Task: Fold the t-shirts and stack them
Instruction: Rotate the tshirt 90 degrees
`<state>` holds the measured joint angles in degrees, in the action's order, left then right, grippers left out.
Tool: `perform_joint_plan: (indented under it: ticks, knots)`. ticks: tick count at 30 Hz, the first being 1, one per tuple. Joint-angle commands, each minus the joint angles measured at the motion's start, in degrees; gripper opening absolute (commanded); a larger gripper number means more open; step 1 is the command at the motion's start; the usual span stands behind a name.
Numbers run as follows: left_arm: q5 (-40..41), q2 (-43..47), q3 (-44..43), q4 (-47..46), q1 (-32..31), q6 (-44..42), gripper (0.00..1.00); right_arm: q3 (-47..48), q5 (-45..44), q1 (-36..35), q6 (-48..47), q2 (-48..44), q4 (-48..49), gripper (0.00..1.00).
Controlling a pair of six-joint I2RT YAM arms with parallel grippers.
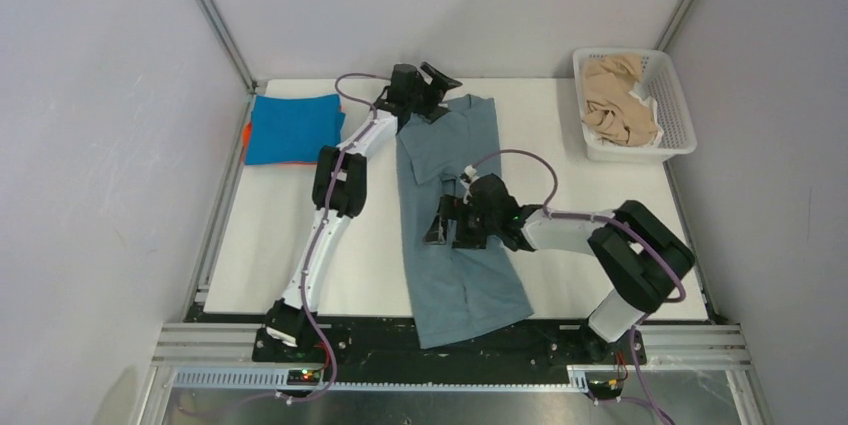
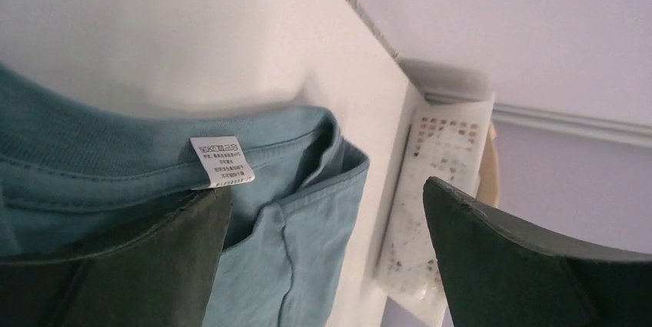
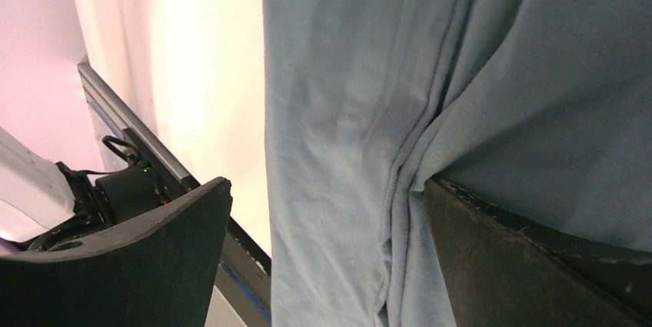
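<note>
The white table (image 1: 280, 245) carries a large grey-blue t-shirt (image 1: 460, 275), which lies lengthwise down the middle, collar at the far end and hem near the arm bases. A white lattice basket (image 1: 640, 152) at the far right holds crumpled beige t-shirts (image 1: 612, 100). At the far left, a folded bright blue t-shirt (image 1: 292, 128) sits on an orange t-shirt (image 1: 246, 135) – only its edge shows. The right gripper (image 3: 327, 188) spreads wide over the shirt's middle, grasping nothing. The left gripper (image 2: 327, 188) – also wide apart and empty – hovers at the collar, beside a small white label (image 2: 217, 161).
</note>
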<state>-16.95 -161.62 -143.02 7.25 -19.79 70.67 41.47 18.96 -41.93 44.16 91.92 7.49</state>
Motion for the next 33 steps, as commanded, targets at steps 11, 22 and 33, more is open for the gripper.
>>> perform_joint_plan:
  ticks: [11, 22, 33]
  knots:
    - [8.5, 1.6, -2.9, -3.7, 0.6, -1.3, 1.0, 2.1, -29.6, -4.8, -0.5, -17.3, -17.6, 1.0]
    - [7.1, 33.1, 14.2, 12.1, -1.0, -21.2, 1.0, -10.9, -27.0, 5.5, 5.7, -43.5, -33.7, 0.99]
    - [32.3, 84.9, 81.4, 16.8, -21.0, -23.9, 1.0, -19.5, -16.4, 1.6, 7.0, -56.9, -43.6, 0.96]
